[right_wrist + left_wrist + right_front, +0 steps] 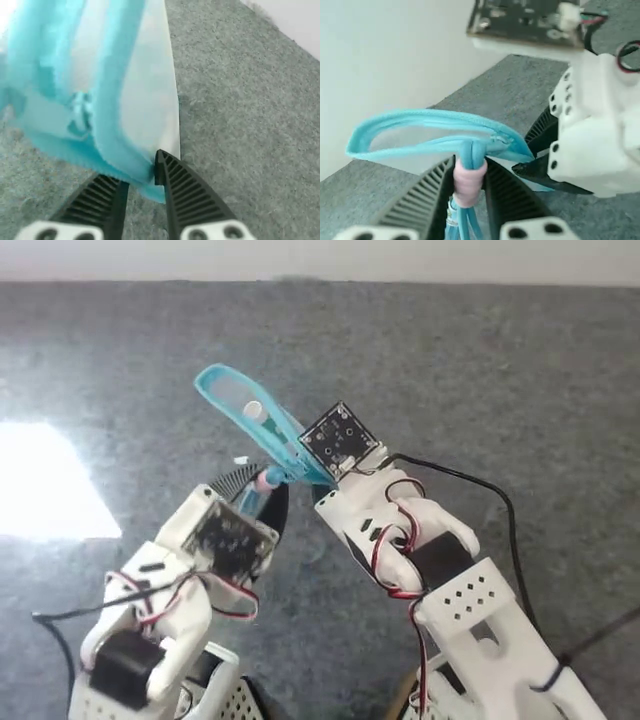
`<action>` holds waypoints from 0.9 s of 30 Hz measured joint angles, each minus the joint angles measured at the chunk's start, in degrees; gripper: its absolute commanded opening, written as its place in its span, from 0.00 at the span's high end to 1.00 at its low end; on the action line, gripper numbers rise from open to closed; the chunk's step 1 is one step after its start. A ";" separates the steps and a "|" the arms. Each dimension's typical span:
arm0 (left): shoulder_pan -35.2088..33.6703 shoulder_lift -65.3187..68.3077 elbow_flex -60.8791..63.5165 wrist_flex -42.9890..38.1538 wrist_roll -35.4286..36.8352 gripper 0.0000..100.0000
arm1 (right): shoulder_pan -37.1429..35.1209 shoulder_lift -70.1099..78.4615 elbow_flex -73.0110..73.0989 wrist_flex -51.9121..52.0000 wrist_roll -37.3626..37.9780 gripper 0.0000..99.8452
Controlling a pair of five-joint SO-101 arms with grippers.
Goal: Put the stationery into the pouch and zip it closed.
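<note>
While your 2 arms meet over the grey table point(500, 370), the turquoise pouch point(245, 415) is held between them, its zipper rim gaping in 1 open loop that points away from the arms. Your left gripper point(469, 167) is clamped on the pouch's zipper pull, with a pink piece point(468, 182) pinched between its ribbed fingers; what the pink piece is, you cannot tell. Your right gripper point(152, 172) is closed on the pouch's edge just beside the left one. A small white object point(252, 408) shows through the pouch's clear side.
</note>
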 measured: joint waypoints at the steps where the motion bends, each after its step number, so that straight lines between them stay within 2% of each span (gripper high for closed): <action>1: -0.88 2.02 -1.41 0.00 0.00 0.99 | 0.00 0.00 0.18 0.00 0.09 0.99; 12: -3.25 15.56 -15.91 2.46 0.00 0.99 | -0.09 -0.35 4.22 -2.64 1.93 0.99; 20: -3.34 16.70 -17.67 2.55 0.97 0.99 | -0.09 -0.44 4.84 -3.25 1.93 0.99; 27: -3.34 20.04 -26.37 6.07 2.11 0.99 | -0.09 -0.44 4.84 -3.25 1.93 0.99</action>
